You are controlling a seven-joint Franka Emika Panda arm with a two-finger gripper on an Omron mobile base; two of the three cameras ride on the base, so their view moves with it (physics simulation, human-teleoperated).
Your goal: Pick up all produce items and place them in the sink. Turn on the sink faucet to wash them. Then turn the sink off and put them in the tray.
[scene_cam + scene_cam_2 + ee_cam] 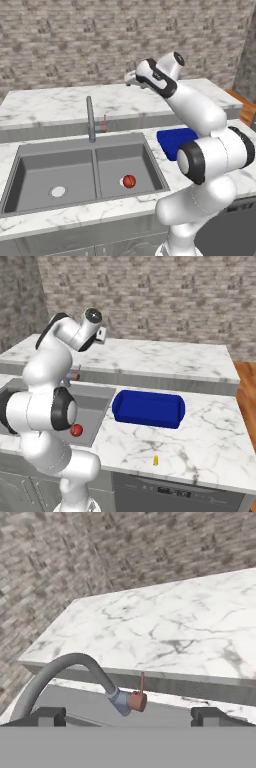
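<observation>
A small red-orange tomato (129,181) (76,430) lies on the floor of the right bowl of the grey double sink (30,170) (95,398), beside its white drain. The grey faucet (90,119) (60,668) stands behind the divider, its red-marked lever (104,125) (137,701) at its right side. The deep-blue tray (172,140) (148,407) sits on the counter right of the sink. My gripper (129,78) (102,334) (127,717) hangs high above the counter, up and to the right of the faucet. It is open and holds nothing. In the hand view it faces the lever.
A raised marble ledge (60,105) (165,632) runs behind the sink, with a brick wall (75,40) beyond. A tiny yellow object (155,460) lies near the counter's front edge, right of the sink. The arm's own elbow (210,155) blocks part of the tray.
</observation>
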